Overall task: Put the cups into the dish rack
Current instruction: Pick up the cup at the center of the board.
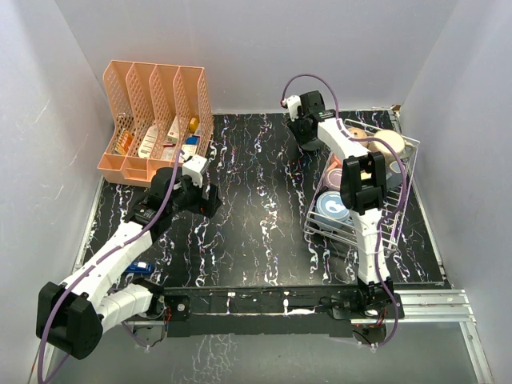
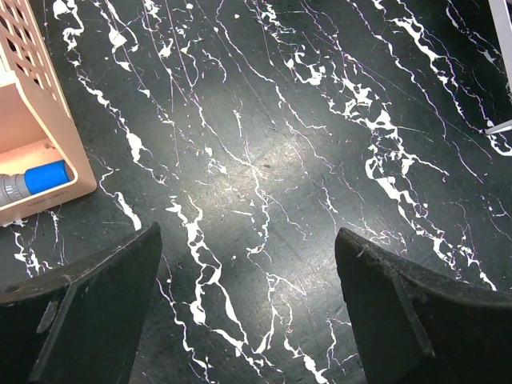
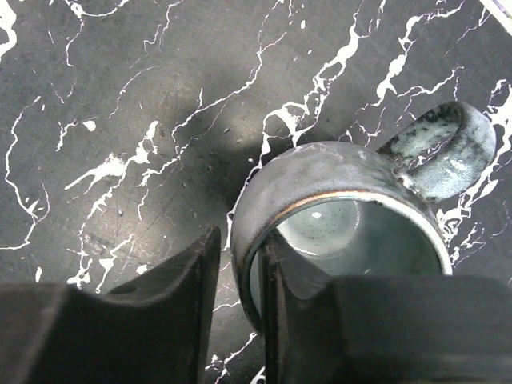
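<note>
the grey mug [image 3: 320,172] sits on the black desk [image 1: 256,216], near the dish rack [image 1: 410,172] that holds other cups [image 1: 332,210]. it is hard, smooth and can chip, so i think a firm pinch on its wall is best. the right tool [image 3: 240,248] is closing there, 1 finger inside, 1 outside. the left tool [image 2: 248,236] is wide apart, holding nothing.

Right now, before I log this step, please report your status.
Left end effector open, over bare table. Right end effector straddling grey mug rim, one finger inside; grip unconfirmed. Mug upright, outside dish rack. No obstruction seen.
</note>
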Tool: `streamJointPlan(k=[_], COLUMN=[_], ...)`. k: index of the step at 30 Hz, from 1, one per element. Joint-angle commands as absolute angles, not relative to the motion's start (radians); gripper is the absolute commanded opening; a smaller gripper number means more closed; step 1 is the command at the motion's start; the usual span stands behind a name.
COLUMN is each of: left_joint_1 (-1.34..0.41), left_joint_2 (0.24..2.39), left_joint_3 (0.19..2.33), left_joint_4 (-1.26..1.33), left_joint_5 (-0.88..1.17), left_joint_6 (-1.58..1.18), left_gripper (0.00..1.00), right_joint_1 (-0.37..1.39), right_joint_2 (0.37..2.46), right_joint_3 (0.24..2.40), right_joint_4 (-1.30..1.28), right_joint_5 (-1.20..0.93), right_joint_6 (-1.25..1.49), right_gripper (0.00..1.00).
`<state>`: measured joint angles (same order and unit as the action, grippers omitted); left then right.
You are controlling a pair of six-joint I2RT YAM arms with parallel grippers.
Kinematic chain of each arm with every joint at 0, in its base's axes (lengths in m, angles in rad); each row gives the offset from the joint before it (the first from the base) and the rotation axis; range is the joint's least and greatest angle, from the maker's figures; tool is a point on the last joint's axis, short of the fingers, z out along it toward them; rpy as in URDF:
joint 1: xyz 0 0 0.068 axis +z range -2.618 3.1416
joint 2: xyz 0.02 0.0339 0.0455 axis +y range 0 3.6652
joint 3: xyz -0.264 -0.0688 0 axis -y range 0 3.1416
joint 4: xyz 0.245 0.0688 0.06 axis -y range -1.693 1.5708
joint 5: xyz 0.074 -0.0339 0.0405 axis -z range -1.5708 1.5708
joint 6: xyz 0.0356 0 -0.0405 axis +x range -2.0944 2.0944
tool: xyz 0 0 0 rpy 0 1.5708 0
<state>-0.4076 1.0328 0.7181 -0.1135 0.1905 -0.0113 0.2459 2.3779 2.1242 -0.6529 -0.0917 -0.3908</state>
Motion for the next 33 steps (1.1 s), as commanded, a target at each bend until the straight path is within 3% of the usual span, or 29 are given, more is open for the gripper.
streamJointPlan(k=[1, 4, 8, 14, 22, 33], left_joint_1=[-0.405, -0.405, -0.405, -0.405, -0.402, -0.399], left_joint_2=[1.008, 1.005, 0.996, 0.970, 0.893, 0.730], left_joint_3=[0.728, 0.729, 0.726, 0.721, 0.698, 0.634], left_joint_4=[-0.121, -0.121, -0.121, -0.116, -0.085, -0.002], left_joint_5=[0.180, 0.175, 0.162, 0.140, 0.092, 0.018], left_joint_6=[0.001, 0.003, 0.007, 0.012, 0.010, 0.011], left_gripper=[0.88, 0.88, 0.88, 0.88, 0.88, 0.87], right_joint_1=[0.247, 0.247, 0.247, 0.258, 0.300, 0.441], right_joint_2=[2.376, 2.365, 2.333, 2.168, 1.847, 1.505], right_joint_3=[2.159, 2.159, 2.152, 2.061, 1.762, 1.405], right_joint_4=[-0.656, -0.664, -0.679, -0.706, -0.734, -0.954], right_joint_5=[-0.116, -0.131, -0.178, -0.325, -0.673, -0.984], right_joint_6=[-0.385, -0.390, -0.401, -0.424, -0.552, -1.024], right_gripper=[0.24, 0.14, 0.08, 0.08, 0.08, 0.08])
